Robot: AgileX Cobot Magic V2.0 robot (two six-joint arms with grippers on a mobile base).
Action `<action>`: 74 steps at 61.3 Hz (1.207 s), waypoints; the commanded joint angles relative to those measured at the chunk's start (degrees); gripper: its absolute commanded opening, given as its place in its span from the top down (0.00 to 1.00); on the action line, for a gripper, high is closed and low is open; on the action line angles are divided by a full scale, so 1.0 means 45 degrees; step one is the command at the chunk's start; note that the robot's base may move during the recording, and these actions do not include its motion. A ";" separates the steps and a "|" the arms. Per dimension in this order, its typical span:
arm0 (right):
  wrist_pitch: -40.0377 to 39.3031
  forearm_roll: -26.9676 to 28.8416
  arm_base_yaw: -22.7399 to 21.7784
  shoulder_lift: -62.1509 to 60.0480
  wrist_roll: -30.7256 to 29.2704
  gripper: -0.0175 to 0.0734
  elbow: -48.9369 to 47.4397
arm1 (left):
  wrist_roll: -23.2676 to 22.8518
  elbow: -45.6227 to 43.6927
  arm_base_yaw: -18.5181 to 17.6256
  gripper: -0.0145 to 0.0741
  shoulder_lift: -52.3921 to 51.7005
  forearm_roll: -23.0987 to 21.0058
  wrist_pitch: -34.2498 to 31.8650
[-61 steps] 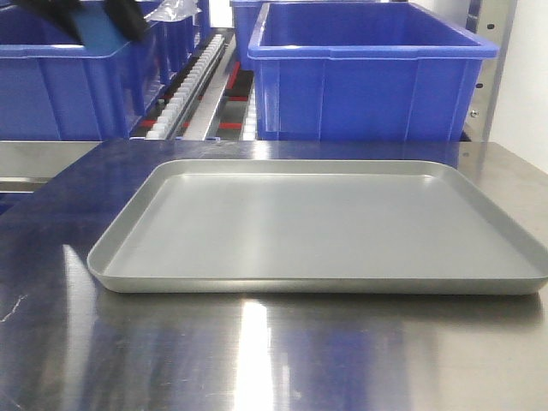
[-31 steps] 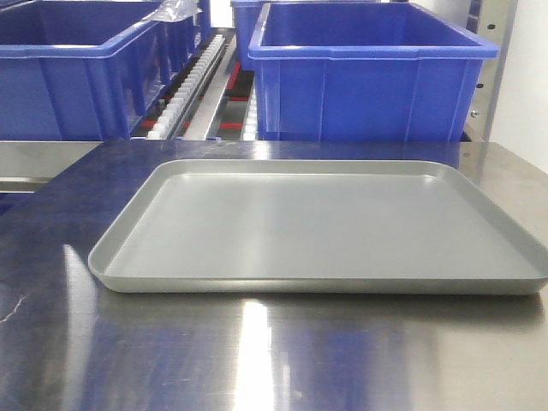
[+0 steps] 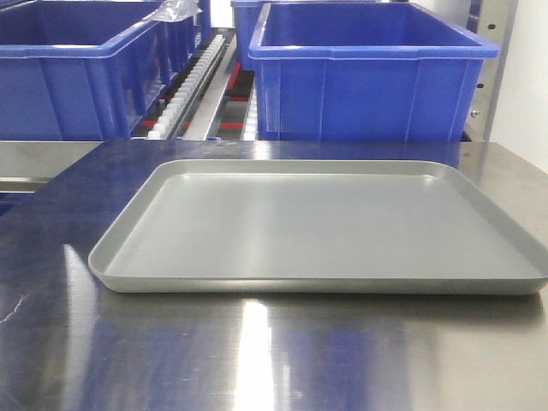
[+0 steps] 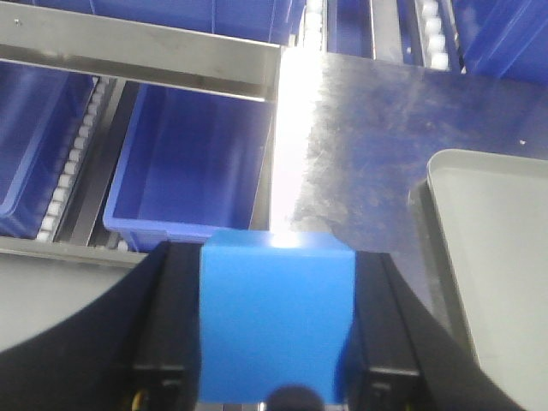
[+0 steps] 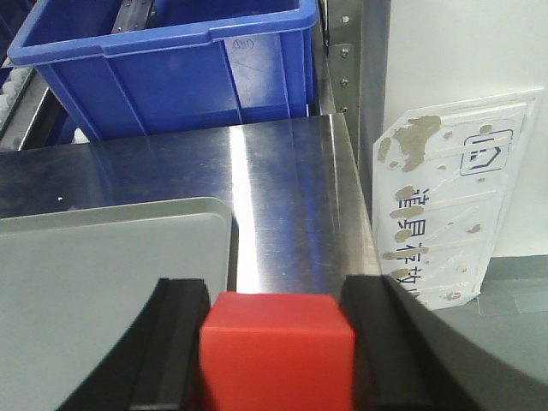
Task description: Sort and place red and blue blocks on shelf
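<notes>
In the left wrist view a bright blue block (image 4: 276, 330) sits squeezed between black fingers, with my left gripper (image 4: 276, 265) shut on it. It hangs over the left edge of the steel table (image 4: 368, 145), below the shelf's front rail (image 4: 137, 53). My right gripper (image 5: 275, 295) is shut on the red block (image 5: 276, 355) above the table, just past the right corner of the grey tray (image 5: 103, 274). Neither gripper nor block appears in the front view, where the tray (image 3: 317, 227) lies bare.
Two large blue bins (image 3: 368, 86) (image 3: 60, 86) stand on the shelf's roller tracks (image 3: 193, 86) behind the table. Another bin (image 4: 188, 163) sits on a lower tier left of the table. A shelf upright (image 5: 344, 60) and a worn label sheet (image 5: 454, 214) stand at the right.
Two seconds ago the left gripper with the blue block showed at the top left of the front view, over the left bin. It has since left that view.
</notes>
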 commanded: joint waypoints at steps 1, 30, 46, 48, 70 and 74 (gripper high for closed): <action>-0.1114 -0.0225 -0.0069 -0.0024 -0.0100 0.74 -0.0360 | -0.0115 -0.0244 0.0013 0.75 -0.0177 -0.0118 -0.1380; -0.1114 -0.0225 -0.0069 -0.0024 -0.0100 0.74 -0.0360 | -0.0115 -0.0244 0.0013 0.75 -0.0147 -0.0118 -0.1258; -0.1114 -0.0225 -0.0069 -0.0024 -0.0100 0.74 -0.0360 | -0.0115 -0.0244 0.0013 0.75 -0.0147 -0.0118 -0.1258; -0.1114 -0.0225 -0.0069 -0.0024 -0.0100 0.74 -0.0360 | -0.0115 -0.0244 0.0013 0.75 -0.0147 -0.0118 -0.1258; -0.1114 -0.0225 -0.0069 -0.0024 -0.0100 0.74 -0.0360 | -0.0115 -0.0244 0.0013 0.75 -0.0147 -0.0118 -0.1258; -0.1114 -0.0225 -0.0069 -0.0024 -0.0100 0.74 -0.0360 | -0.0115 -0.0244 0.0013 0.75 -0.0147 -0.0118 -0.1258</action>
